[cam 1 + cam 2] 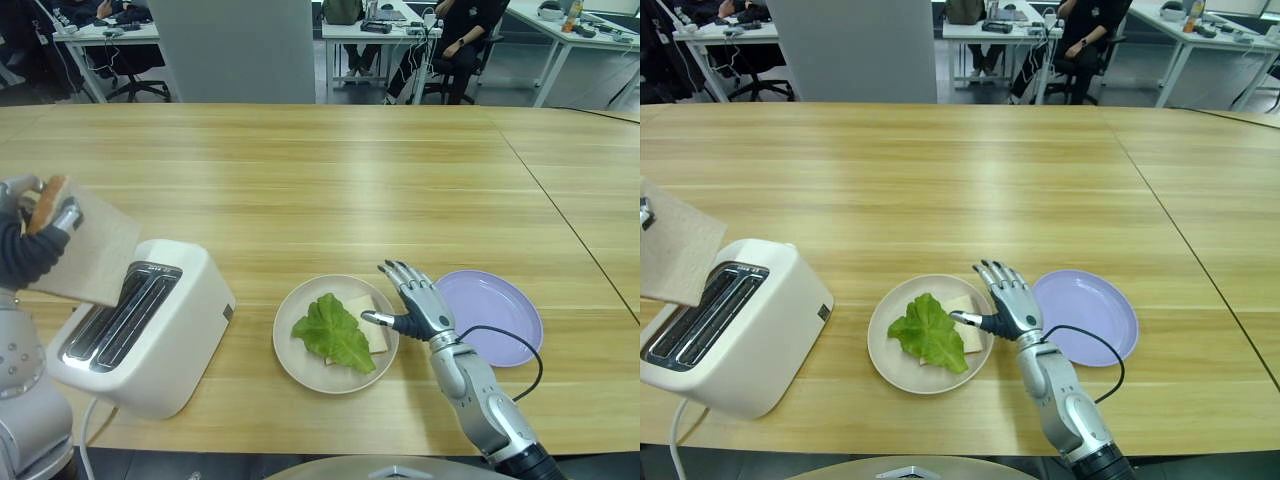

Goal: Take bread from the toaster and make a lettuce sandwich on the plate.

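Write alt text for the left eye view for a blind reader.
The left hand holds a bread slice above the toaster. The open right hand sits at the edge of a plate holding lettuce on another slice, a purple plate beside it.

White toaster near left, bread slice tilted above it; beige plate to its right holds lettuce on second slice.

No writing, number or sign can be read anywhere. The toaster has a small dark mark on its side wall, but it is too small to make out.
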Robot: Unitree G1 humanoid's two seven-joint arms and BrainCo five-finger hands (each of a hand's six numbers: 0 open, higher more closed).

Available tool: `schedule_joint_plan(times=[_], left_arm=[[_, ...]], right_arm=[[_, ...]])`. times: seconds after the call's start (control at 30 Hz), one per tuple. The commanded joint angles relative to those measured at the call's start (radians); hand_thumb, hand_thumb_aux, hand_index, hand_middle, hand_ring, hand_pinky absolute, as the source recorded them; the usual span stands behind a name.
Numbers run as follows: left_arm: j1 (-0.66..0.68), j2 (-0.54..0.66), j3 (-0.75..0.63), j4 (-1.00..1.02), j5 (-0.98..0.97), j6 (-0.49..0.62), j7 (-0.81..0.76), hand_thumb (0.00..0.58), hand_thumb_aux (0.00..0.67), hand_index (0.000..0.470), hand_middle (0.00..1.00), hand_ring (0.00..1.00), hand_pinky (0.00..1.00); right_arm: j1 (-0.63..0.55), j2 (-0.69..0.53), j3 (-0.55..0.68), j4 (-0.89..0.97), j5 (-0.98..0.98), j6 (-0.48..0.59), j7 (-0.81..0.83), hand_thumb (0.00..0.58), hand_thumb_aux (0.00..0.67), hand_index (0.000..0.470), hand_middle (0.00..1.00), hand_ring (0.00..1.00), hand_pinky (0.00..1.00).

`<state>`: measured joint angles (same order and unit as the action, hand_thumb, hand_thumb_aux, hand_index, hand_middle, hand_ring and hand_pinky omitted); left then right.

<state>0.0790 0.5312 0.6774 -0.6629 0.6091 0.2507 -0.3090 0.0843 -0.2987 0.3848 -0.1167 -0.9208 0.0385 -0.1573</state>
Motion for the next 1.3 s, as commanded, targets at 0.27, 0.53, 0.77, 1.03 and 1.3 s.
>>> schedule_joint_plan(times=[0.27, 0.53, 0.77, 1.03, 1.3], left_arm=[[-0.187, -0.069, -0.185, 0.033, -0.311, 0.109, -0.050, 0.580, 0.670, 0.460, 1.00, 1.00, 1.00], [-0.376, -0.122, -0.420, 0.189, -0.552, 0.202, -0.161, 0.580, 0.670, 0.460, 1.00, 1.00, 1.00], [-0.527, -0.169, -0.605, 0.492, -0.660, 0.196, -0.272, 0.580, 0.670, 0.460, 1.00, 1.00, 1.00], [-0.590, -0.131, -0.787, 0.752, -0.675, 0.119, -0.469, 0.580, 0.670, 0.460, 1.00, 1.00, 1.00], [-0.624, -0.155, -0.903, 0.966, -0.675, 0.019, -0.633, 0.580, 0.670, 0.460, 1.00, 1.00, 1.00]], right_arm=[[0.023, 0.007, -0.104, -0.063, 0.132, -0.029, -0.011, 0.000, 0.000, 0.000, 0.00, 0.00, 0.00], [0.032, 0.006, -0.139, -0.098, 0.161, -0.069, -0.035, 0.000, 0.000, 0.000, 0.00, 0.00, 0.00], [0.027, 0.008, -0.163, -0.115, 0.167, -0.099, -0.054, 0.000, 0.000, 0.000, 0.00, 0.00, 0.00], [0.069, -0.005, -0.152, -0.173, 0.127, -0.174, -0.096, 0.000, 0.000, 0.000, 0.00, 0.00, 0.00], [0.109, -0.042, -0.112, -0.182, 0.089, -0.258, -0.088, 0.000, 0.000, 0.000, 0.00, 0.00, 0.00]])
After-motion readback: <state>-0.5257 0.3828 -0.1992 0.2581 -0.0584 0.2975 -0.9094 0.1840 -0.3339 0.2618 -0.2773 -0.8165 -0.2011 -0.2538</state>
